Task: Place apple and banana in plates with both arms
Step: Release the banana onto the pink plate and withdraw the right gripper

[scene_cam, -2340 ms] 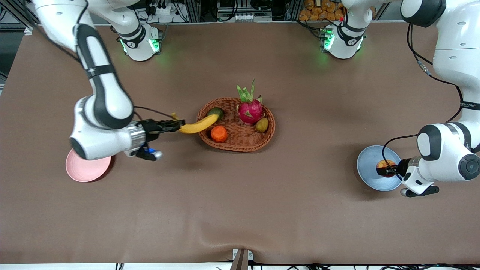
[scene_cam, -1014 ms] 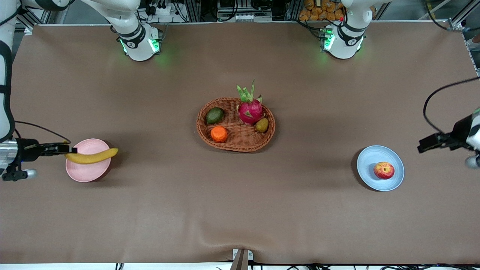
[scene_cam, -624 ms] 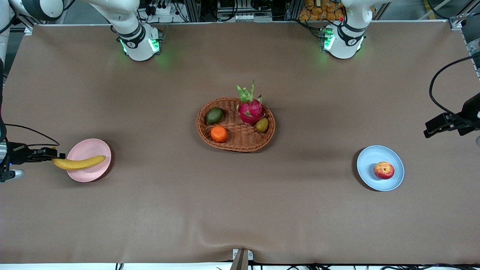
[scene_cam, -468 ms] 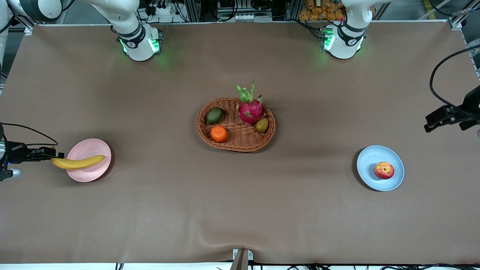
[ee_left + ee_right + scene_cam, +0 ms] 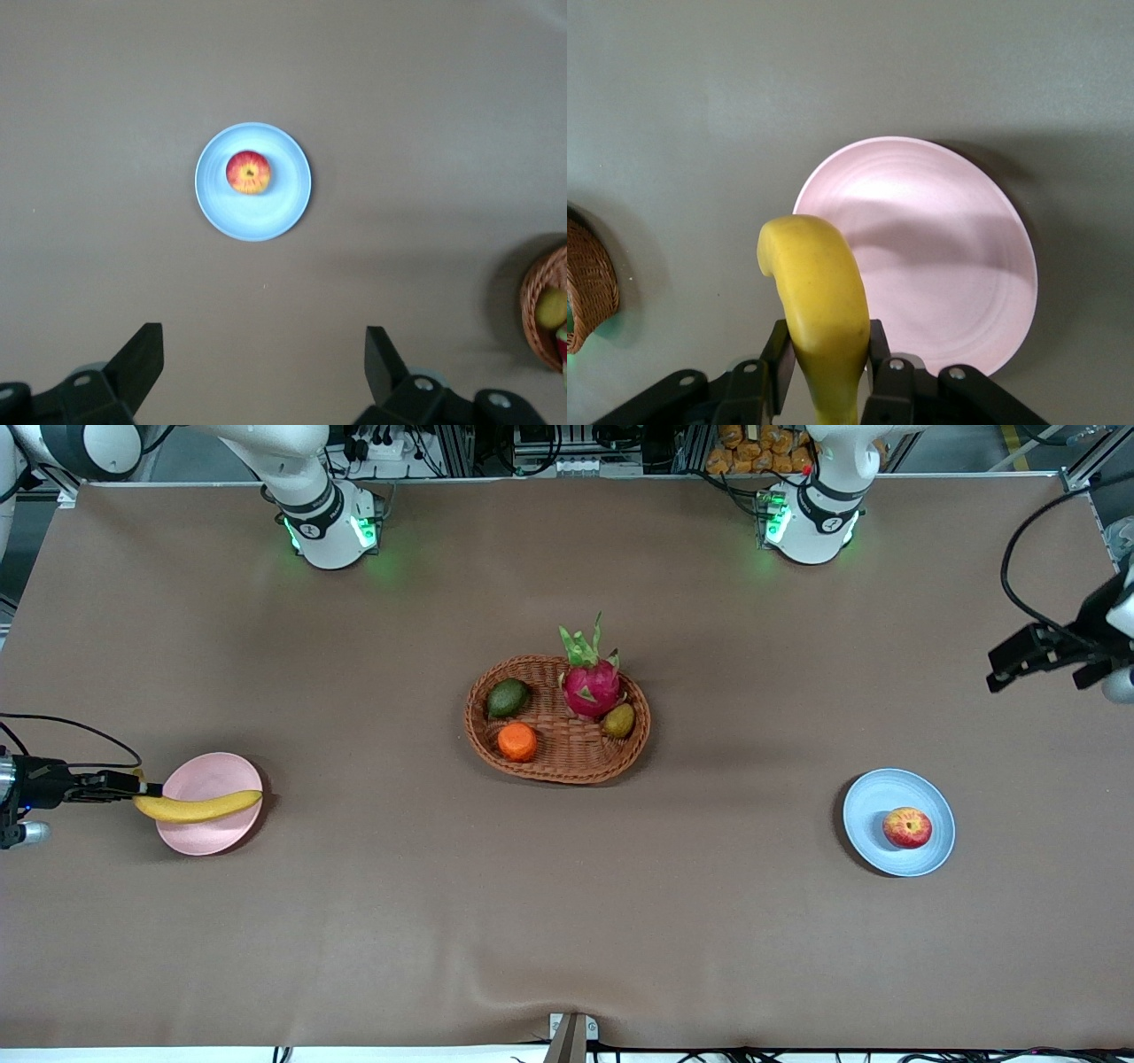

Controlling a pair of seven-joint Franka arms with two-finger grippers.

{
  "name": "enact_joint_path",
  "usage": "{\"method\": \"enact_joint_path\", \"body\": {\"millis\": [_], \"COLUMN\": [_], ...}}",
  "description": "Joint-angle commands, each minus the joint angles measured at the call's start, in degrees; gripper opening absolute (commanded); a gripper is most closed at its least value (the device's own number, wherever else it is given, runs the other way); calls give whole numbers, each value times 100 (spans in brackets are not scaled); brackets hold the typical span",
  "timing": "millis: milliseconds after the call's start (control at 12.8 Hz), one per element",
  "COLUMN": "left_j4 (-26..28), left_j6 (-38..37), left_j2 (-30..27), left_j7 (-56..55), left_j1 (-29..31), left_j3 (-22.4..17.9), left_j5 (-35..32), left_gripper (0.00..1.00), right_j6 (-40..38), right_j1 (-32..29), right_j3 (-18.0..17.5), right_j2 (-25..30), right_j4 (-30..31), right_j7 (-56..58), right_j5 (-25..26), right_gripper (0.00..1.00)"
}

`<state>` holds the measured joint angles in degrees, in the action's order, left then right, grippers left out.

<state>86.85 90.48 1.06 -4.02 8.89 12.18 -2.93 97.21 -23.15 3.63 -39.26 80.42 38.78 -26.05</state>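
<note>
Inventory from my station, taking the wicker basket (image 5: 557, 720) at mid-counter as the landmark and working across the front view from the right arm's end to the left arm's end.

1. Right tool (image 5: 124, 786): toward the right arm's end from the basket, up in the air beside the pink plate. I see its fingers (image 5: 778, 356) clamped on one end of the banana.
2. Banana (image 5: 197, 807): held level, stretching from the right tool out over the pink plate. I cannot tell whether it touches the plate.
3. Pink plate (image 5: 208, 839): on the brown counter (image 5: 567, 921), well apart from the basket toward the right arm's end, and nearer to the front camera than the basket.
4. Basket contents: a green fruit (image 5: 508, 697), an orange fruit (image 5: 517, 741), a pink dragon fruit (image 5: 590, 680) and a small yellow-green fruit (image 5: 619, 720).
5. Blue plate (image 5: 866, 815): well apart from the basket toward the left arm's end, also nearer to the front camera.
6. Apple (image 5: 907, 827): resting in the blue plate, near its middle, with nothing touching it.
7. Left tool (image 5: 1010, 664): in the air over bare counter toward the left arm's end from the basket, clear of the blue plate. Fingers (image 5: 140, 361) spread wide and empty.
</note>
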Motion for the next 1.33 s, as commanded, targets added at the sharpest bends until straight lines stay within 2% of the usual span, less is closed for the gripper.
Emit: {"method": "enact_joint_path", "body": {"millis": [0,78,234,468,780,936,1092,1248], "left_j4": [280,393,605,527,387,97,96,78], "left_j6": [-214,-258,-258,-285,-372,-373,-381,-408], "left_j2": [-386,-517,-624,-615,-580,-405,-404,-396], "left_j7": [-2,41,42,-28,-37,15,-2,-2], "left_j1": [-36,-71,-290,-308,-317,-291,-273,-282], "left_j3": [-93,-111,-408,-427,-445,-445,-445,-445], "left_j5": [12,12,186,188,161,126,126,126], "left_gripper": [100,100,100,100,100,100,100,100], "right_j6": [-115,-97,-97,-106,-255,-247,-273,-229], "right_j1": [-190,-190,-181,-129,-50,282,547,898], "right_j3": [-108,-108,-108,-108,-117,-100,-117,-99], "right_j2": [-170,-179,-161,-118,294,681,980,1453], "right_j4": [-167,-167,-176,-237,-448,-413,-378,-124], "right_j7": [182,191,182,103,147,103,-342,-538], "right_j5": [-154,-163,-154,-110,-49,397,968,1181], "right_gripper": [36,99,100,100,100,100,100,100]}}
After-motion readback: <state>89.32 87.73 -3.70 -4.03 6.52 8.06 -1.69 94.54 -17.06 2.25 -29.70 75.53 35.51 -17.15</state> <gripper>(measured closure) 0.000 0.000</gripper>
